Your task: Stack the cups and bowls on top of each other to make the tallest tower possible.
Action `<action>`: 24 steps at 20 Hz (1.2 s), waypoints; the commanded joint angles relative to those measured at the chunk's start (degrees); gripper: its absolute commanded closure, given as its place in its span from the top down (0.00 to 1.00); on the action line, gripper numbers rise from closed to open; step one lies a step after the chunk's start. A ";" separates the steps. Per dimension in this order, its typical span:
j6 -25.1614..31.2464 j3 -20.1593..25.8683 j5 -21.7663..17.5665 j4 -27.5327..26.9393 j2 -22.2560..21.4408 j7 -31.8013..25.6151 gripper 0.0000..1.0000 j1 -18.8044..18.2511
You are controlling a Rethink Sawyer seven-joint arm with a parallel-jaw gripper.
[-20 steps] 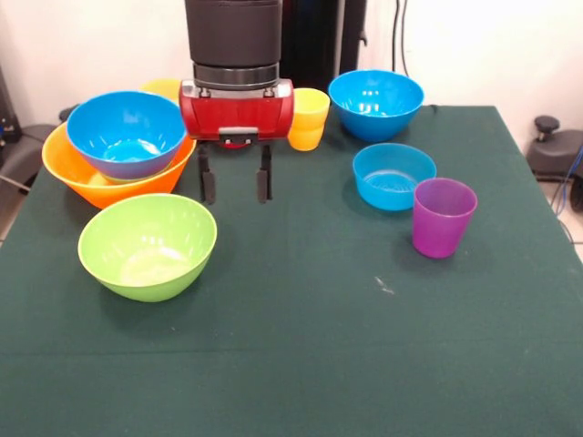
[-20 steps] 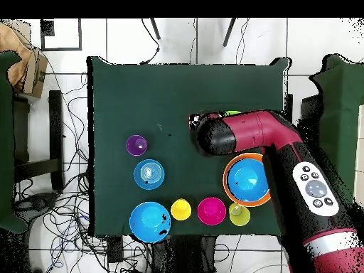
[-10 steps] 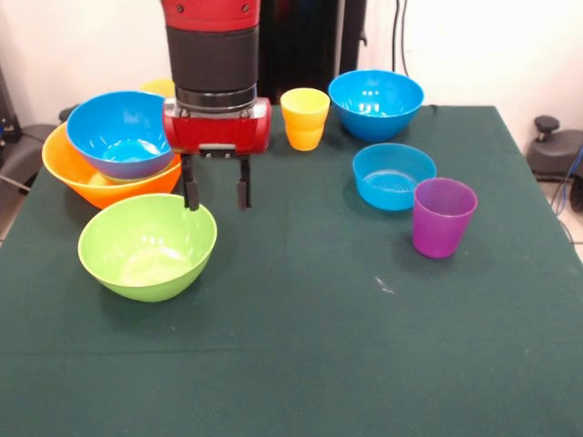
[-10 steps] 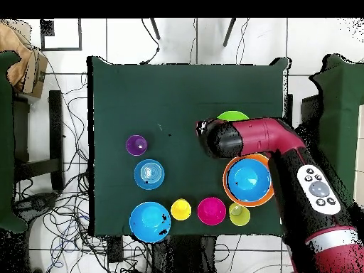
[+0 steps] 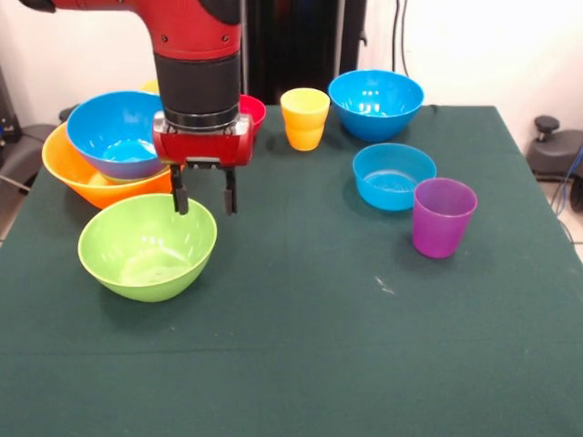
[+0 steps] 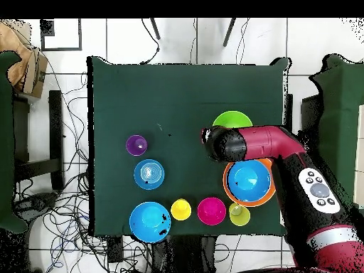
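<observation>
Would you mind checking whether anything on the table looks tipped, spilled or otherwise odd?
Nothing stands out: every bowl and cup sits upright, nothing has spilled. The open hand hangs at the lime green bowl's far rim.

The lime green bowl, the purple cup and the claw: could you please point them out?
lime green bowl (image 5: 146,259), front view, inner wall.
purple cup (image 5: 443,223), front view, outer side.
claw (image 5: 203,198), front view, midway between fingertips.

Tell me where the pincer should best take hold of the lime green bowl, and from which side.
Probably on the rim of the green bowl, from above, one finger inside the wall and one outside. The bowl stands upright and open, too wide to span. The open pincer hangs over its far rim.
</observation>
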 commanded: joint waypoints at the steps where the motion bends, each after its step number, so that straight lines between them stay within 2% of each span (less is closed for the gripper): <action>1: -1.71 -3.16 -3.69 -2.52 2.50 -0.89 1.00 1.03; 11: -2.95 -5.37 -4.69 -4.13 3.97 -0.01 1.00 3.03; 16: -3.28 -7.44 -5.26 -6.45 5.64 0.83 1.00 5.04; 24: -4.35 -10.41 -5.17 -7.10 6.51 1.29 1.00 7.12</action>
